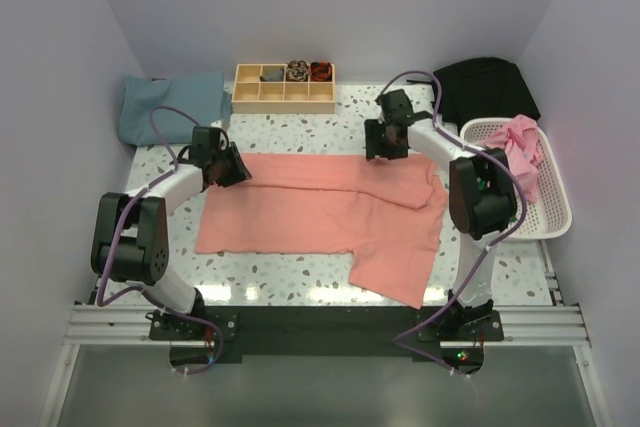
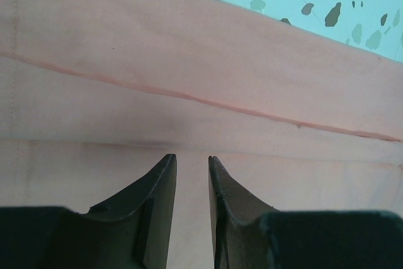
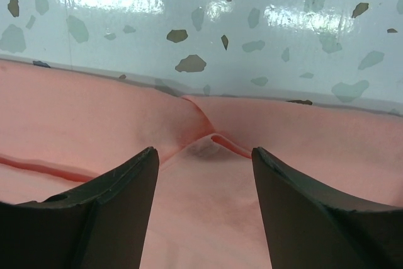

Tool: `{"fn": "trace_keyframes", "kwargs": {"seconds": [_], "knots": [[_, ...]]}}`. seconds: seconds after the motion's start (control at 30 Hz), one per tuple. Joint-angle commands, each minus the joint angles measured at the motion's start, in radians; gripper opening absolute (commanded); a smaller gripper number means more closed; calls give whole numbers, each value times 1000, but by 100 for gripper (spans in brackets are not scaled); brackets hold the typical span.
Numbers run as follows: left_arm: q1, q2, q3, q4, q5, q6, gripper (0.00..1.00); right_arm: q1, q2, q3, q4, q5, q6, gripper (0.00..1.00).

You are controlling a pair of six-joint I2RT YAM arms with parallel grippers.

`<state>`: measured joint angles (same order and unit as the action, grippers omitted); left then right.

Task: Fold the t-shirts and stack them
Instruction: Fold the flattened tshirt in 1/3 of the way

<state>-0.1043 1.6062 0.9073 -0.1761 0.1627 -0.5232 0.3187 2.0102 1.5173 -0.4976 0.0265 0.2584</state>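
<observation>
Centrally on the counter point(image 1: 270, 269) lies the salmon t-shirt point(image 1: 320, 212), spread wide, one flap trailing near-right. The left claw point(image 2: 192, 159), narrowly parted with no cloth between, sits over its far-left corner. The right claw point(image 3: 203, 150), spread wide, straddles a pucker on the far edge. Pinch both far points evenly and draw nearward together. Bare counter lies near; the wooden organiser point(image 1: 284, 97) crowds far, the laundry basket point(image 1: 548, 209) right.

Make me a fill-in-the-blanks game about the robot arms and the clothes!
The shirt in the far left corner is ___. The pink cloth lies in a white ___. The garment in the far right corner is ___. The right gripper has its fingers wide ___.
Missing words: blue, basket, black, open.
</observation>
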Motion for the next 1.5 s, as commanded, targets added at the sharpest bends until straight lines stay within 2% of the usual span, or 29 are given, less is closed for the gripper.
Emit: {"fn": "trace_keyframes", "kwargs": {"seconds": [0.0, 0.17, 0.5, 0.6, 0.63, 0.67, 0.77, 1.07, 1.1, 1.17, 1.2, 1.23, 1.47], "knots": [[3, 11, 31, 6, -11, 29, 32, -7, 18, 66, -51, -22, -27, 62], [3, 15, 33, 7, -11, 29, 32, -6, 27, 67, -51, -13, -22, 53], [3, 26, 33, 9, -6, 31, 32, -6, 55, 89, -90, 12, -21, 49], [3, 32, 33, 7, -2, 31, 32, -7, 61, 93, -102, 23, -22, 35], [2, 34, 35, 7, -2, 31, 32, -7, 59, 92, -101, 24, -21, 28], [3, 32, 33, 7, -2, 31, 32, -6, 58, 93, -99, 21, -22, 17], [2, 31, 35, 7, -3, 31, 32, -9, 48, 93, -99, 24, -25, 0], [3, 29, 27, 15, 6, 28, 32, -7, -87, 15, -62, 13, -19, 0], [2, 28, 27, 17, 8, 28, 32, -6, -88, 15, -61, 15, -25, 24], [3, 24, 24, 18, 8, 28, 32, -6, -80, 12, -56, 9, -28, 36], [3, 20, 24, 15, 6, 28, 32, -7, -73, 15, -55, 7, -28, 51], [3, 20, 22, 15, 6, 28, 32, -7, -65, 27, -58, 10, -28, 55], [2, 24, 25, 12, 1, 29, 32, -6, 38, 90, -84, 4, -21, 56]]}}
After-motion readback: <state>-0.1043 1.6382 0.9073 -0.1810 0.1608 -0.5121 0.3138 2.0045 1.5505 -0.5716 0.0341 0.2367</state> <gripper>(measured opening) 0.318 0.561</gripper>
